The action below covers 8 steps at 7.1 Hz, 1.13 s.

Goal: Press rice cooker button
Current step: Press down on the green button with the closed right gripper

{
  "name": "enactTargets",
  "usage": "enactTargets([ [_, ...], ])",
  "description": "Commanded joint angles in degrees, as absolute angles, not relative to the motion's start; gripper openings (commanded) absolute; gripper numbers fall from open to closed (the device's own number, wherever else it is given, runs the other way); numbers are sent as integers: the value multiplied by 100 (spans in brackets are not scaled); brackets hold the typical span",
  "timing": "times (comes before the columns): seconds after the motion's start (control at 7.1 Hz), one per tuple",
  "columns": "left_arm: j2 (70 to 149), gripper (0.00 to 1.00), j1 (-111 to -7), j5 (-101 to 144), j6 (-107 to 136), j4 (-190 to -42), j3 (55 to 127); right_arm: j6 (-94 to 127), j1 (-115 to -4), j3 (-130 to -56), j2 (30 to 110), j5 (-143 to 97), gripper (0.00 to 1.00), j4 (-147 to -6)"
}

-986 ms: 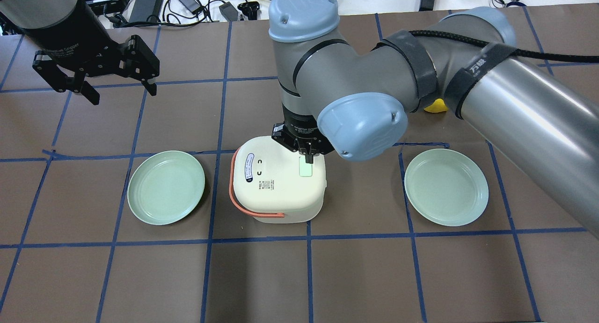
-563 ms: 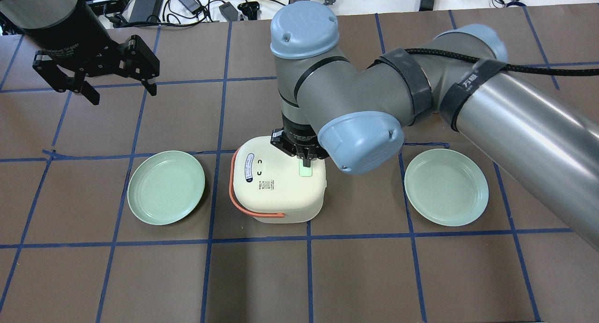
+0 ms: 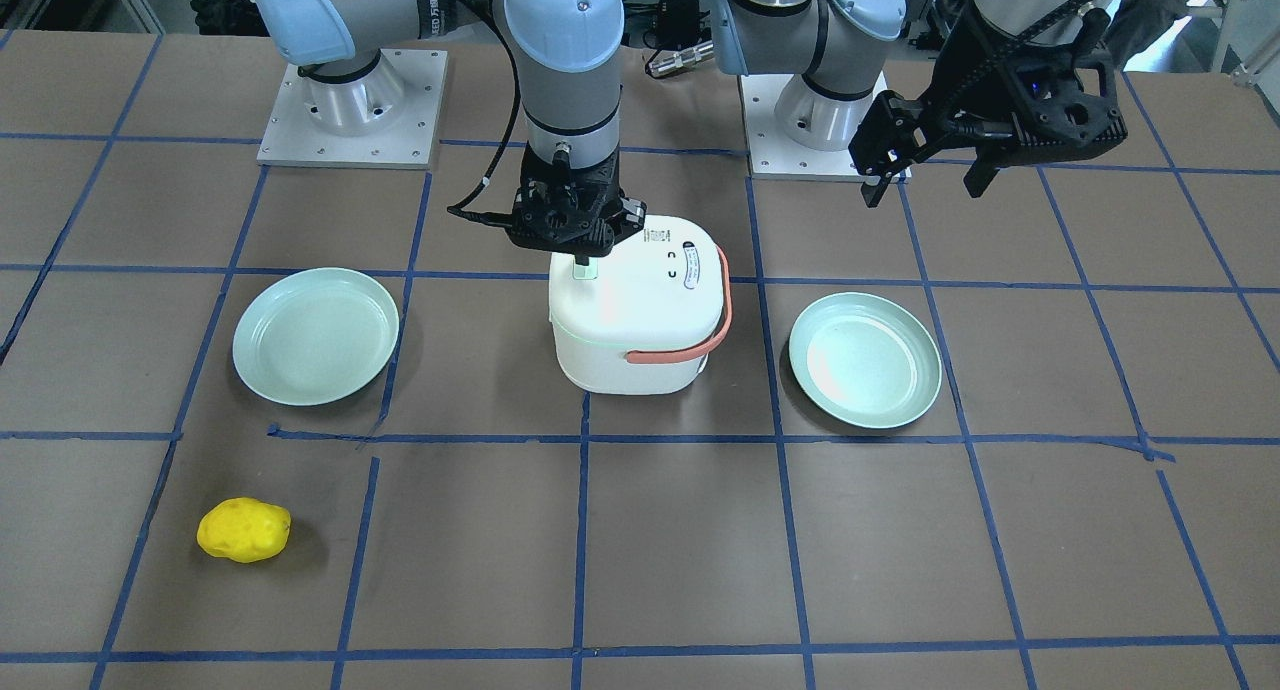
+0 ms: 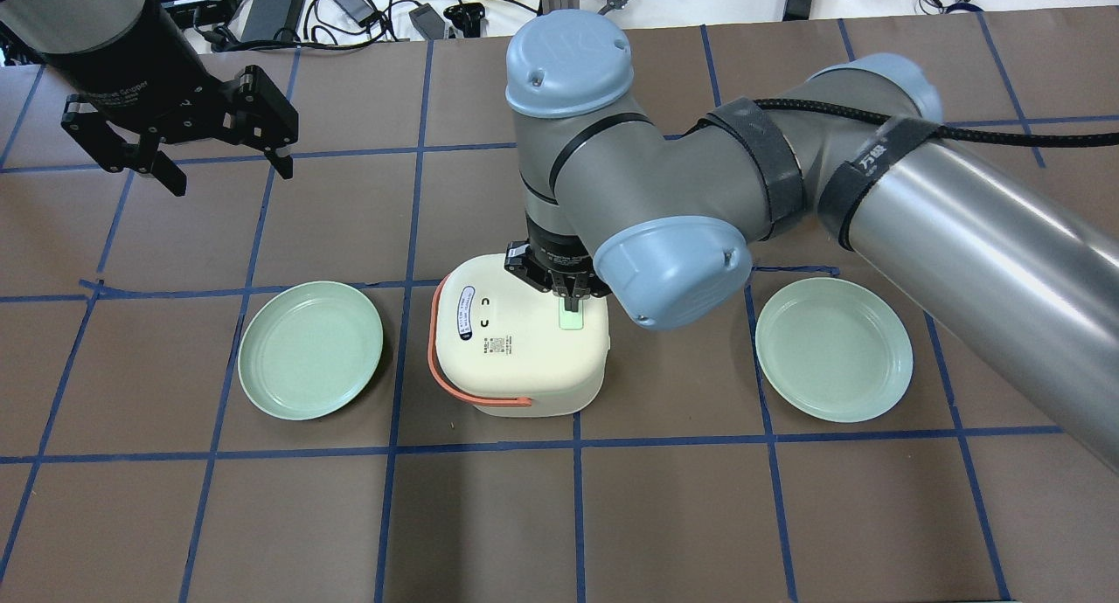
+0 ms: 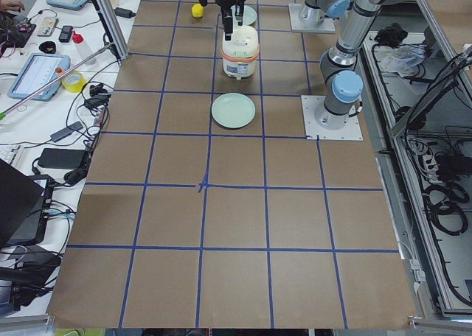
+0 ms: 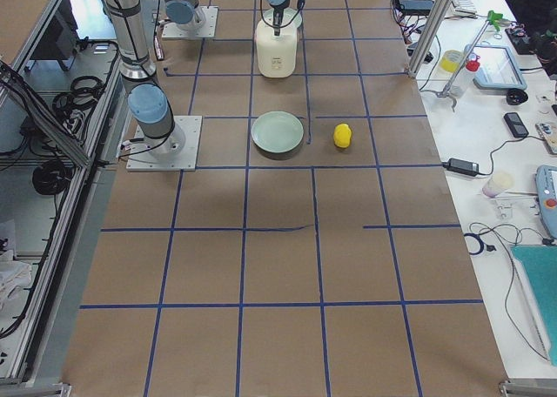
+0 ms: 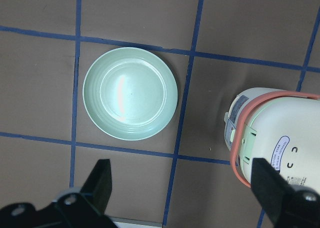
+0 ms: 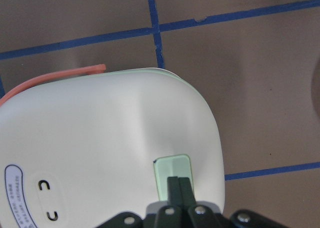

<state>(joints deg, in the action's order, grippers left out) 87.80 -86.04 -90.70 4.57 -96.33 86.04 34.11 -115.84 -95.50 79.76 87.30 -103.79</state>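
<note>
A white rice cooker (image 4: 516, 345) with an orange handle stands at the table's middle; it also shows in the front view (image 3: 640, 315) and the left wrist view (image 7: 280, 143). Its pale green button (image 4: 572, 317) is on the lid's right side. My right gripper (image 4: 572, 304) is shut, its fingertips pointing down onto the button's far edge (image 8: 174, 174). In the front view the right gripper (image 3: 581, 266) touches the lid. My left gripper (image 4: 223, 168) is open and empty, held high over the far left of the table.
Two pale green plates flank the cooker, one on the left (image 4: 311, 350) and one on the right (image 4: 833, 350). A yellow lumpy object (image 3: 244, 530) lies far from the robot beyond the right plate. Cables and adapters (image 4: 350, 9) lie past the table's far edge.
My right arm has shifted slightly left and lowered, bringing the shut fingertips onto the button's edge. The left arm has not moved.
</note>
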Motion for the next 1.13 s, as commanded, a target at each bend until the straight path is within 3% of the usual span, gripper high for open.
enactTargets([
  [0.0,8772,100,-8596,-9070,457,-9633,8604,3401,-11584,-9554,7954,8736,0,-10389],
  [0.99,8780,100,-8596,-9070,457,-9633,8604,3384,-11584,-9791,7963,8771,0,-10652],
])
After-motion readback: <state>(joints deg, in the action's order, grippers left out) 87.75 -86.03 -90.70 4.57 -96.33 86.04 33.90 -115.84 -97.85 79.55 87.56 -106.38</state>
